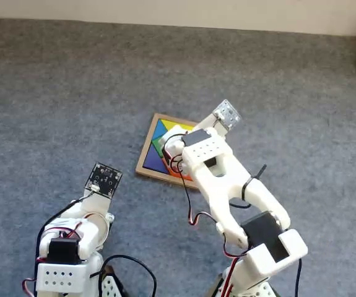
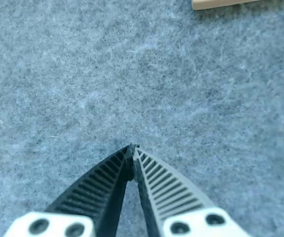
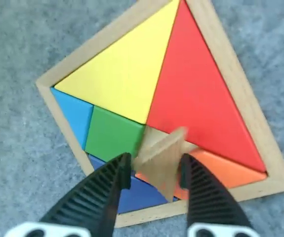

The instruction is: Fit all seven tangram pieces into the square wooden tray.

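Grey carpet point(image 3: 13, 148) bears tray point(image 3: 233, 74); right fingers point(image 3: 97, 197) pinch wooden piece point(image 3: 161, 160).

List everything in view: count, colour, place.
square wooden tray: one, pale wood, on the carpet under the right arm
large triangle pieces: two, yellow and red, seated side by side in the tray
green square piece: one, seated, touching the yellow triangle
blue pieces: two, light and dark, seated along the rim
orange piece: one, seated beside the red triangle
tan wooden triangle piece: one, tilted over the tray's bare slot
grey carpet: one, covering the table
left gripper: fingers shut, above carpet
right gripper: fingers holding the tan piece
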